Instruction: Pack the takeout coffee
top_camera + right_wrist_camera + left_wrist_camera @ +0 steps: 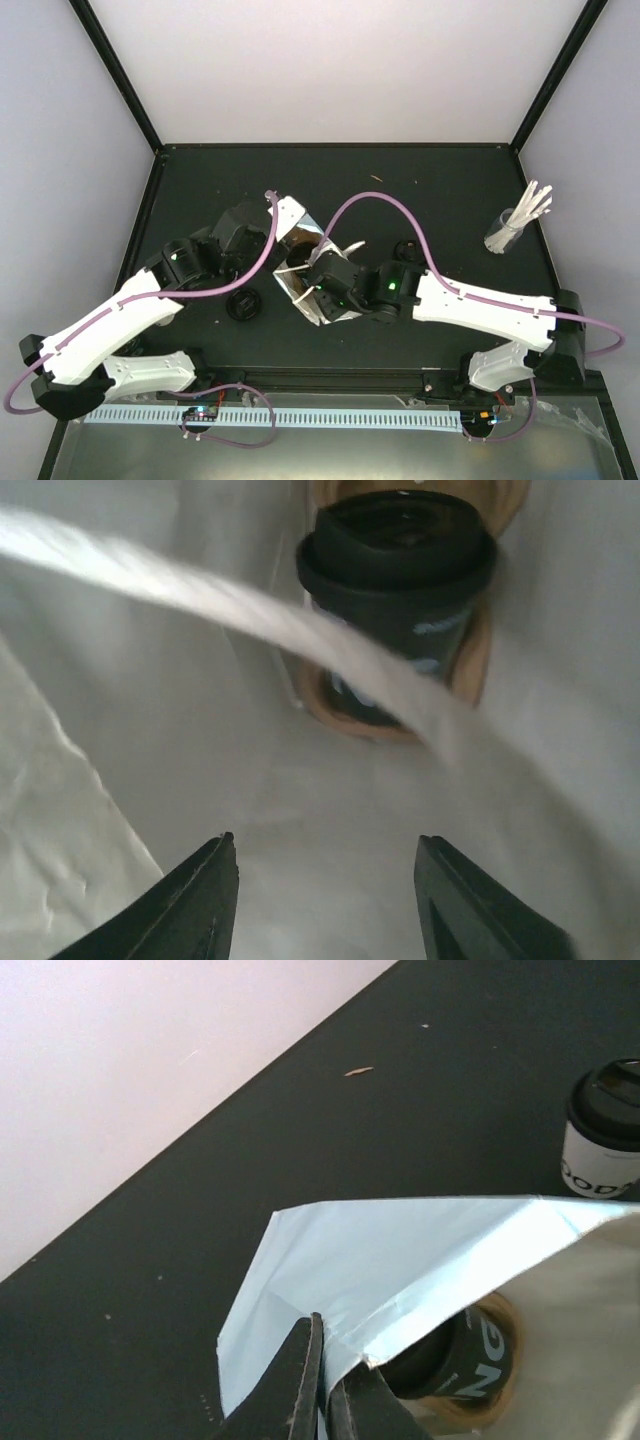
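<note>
Dark bench (440, 190) carries the white paper bag (400, 1250). Left fingers (300, 1380) are clamped on its rim, holding the mouth up. Right fingers (200, 900) stand apart and empty inside the bag, with the lidded cup (400, 570) in its pulp carrier (478, 655) straight ahead of them, deeper in, lid facing them.

Overhead view can't see my right claw (325, 845): the fingertips are down inside the bag (130, 730), behind its wall. Straight ahead of that claw a blurred white handle (230, 605) cuts across the cup (400, 550) and covers most of its print. The carrier (478, 655) under it runs off the top edge. My left claw (330, 1360) is cropped at the bottom edge. Just right of it, the bag wall hides most of a cup, only "NG" legible. Ahead and far right, a second cup (600, 1135) is clipped by the frame, its lettering partial.
</note>
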